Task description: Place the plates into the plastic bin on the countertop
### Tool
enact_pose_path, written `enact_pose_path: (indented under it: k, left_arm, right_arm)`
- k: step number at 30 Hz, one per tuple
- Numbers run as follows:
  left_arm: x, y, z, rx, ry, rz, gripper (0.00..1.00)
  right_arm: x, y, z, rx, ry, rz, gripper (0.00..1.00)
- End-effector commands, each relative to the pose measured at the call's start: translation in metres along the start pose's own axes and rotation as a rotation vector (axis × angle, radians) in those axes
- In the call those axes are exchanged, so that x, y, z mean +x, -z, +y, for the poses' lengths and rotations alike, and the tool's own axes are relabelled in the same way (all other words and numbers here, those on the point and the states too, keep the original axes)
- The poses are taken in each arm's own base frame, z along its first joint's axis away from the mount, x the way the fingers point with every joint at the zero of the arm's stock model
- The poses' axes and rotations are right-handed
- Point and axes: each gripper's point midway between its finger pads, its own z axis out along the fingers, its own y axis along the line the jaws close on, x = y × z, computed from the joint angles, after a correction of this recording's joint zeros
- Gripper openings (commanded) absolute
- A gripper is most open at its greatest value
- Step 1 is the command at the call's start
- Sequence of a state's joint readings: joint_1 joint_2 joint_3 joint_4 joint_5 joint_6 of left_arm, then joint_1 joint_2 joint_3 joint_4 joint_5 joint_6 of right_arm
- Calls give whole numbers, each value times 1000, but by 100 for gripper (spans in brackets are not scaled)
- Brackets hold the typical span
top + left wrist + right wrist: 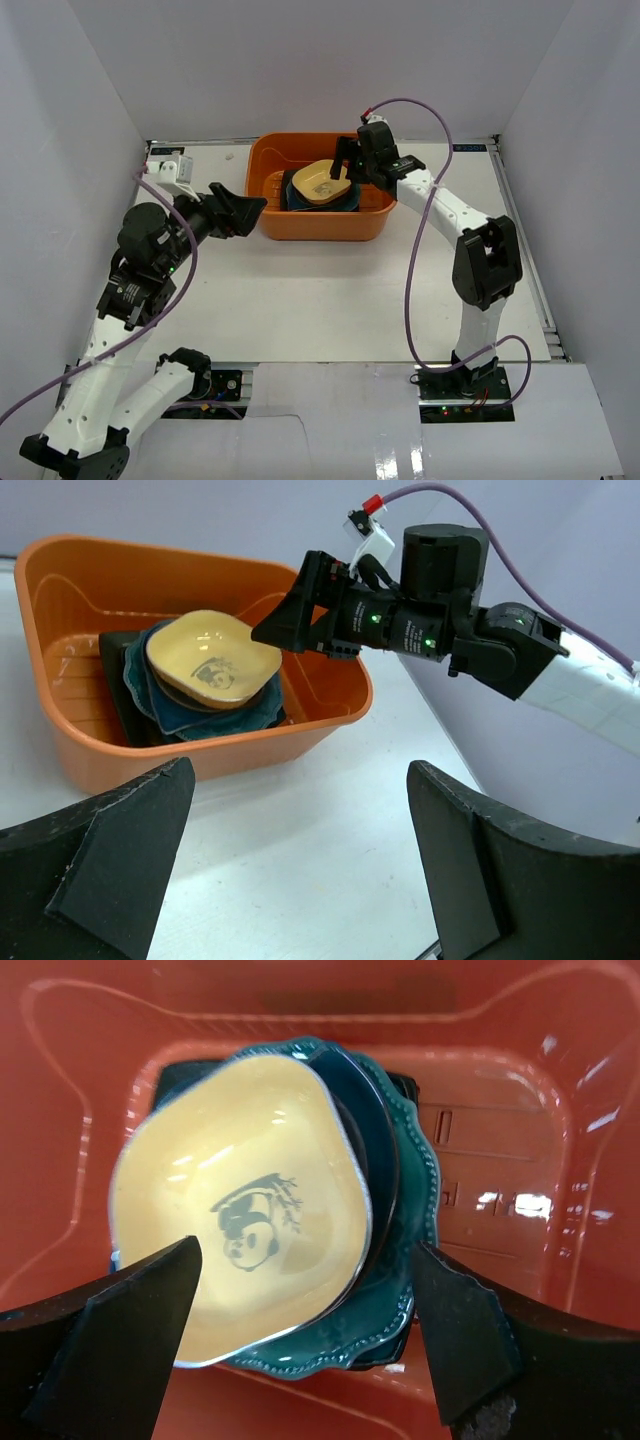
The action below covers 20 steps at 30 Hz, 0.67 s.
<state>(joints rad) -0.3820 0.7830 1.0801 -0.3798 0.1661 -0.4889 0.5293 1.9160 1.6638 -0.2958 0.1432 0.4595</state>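
Observation:
The orange plastic bin [370, 225] stands at the back of the white countertop [330, 290]. Inside it lies a stack of plates: a yellow squarish one with a panda drawing [240, 1210] on top, teal scalloped ones [400, 1260] under it and a black one at the bottom. The stack also shows in the left wrist view [210, 660]. My right gripper [342, 163] is open and empty, hovering just above the stack inside the bin. My left gripper [252, 212] is open and empty, beside the bin's left wall.
White walls close in the countertop on three sides. A small white device [170, 165] sits on the left arm's wrist. A purple cable [420, 230] loops from the right arm over the table.

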Motion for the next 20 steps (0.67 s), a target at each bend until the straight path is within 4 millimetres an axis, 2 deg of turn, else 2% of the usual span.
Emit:
enact_pose_path:
  k: [1,2,4,5,6,7,8,9,12,13,15,16,20]
  left_arm:
    - [-25,14,-14,22,-38,-57,98]
    - [-29,16,-16,27,-43,-64,98]
    - [-38,22,-22,39,-54,-82,98]
    - [-40,25,-24,42,-57,-88,98]
    - [-44,30,-27,49,-64,-102,98]
    - [-45,34,-29,55,-72,-109,98]
    - [-45,38,-30,61,-81,-111,98]
    - [-48,45,-32,67,-100,-129,98]
    - [-46,57,-28,51,-129,-143,98]
    - [-47,64,-28,50,-141,-160,98]
    - [-42,67,-25,44,-150,-158,98]
    - [-41,71,-26,52,-158,-164,98]
    - [-39,67,-22,38,-150,-156,98]
  right_arm:
    - [-99,92,36,-93,21,-277,90]
    - [-98,101,34,-95,28,-286,90]
    - [-107,131,35,-123,36,-353,90]
    - [-102,161,29,-134,49,-390,90]
    - [-99,177,26,-142,49,-417,90]
    - [-112,228,27,-187,36,-526,90]
    - [-83,223,14,-176,51,-489,90]
    - [-88,272,12,-221,45,-592,90]
    - [-60,304,-11,-215,55,-636,90]
    - [-44,320,-24,-204,51,-665,90]
    - [-22,323,-40,-173,57,-653,90]
    - [-20,341,-45,-180,50,-695,90]
    - [-17,363,-48,-203,47,-747,90]
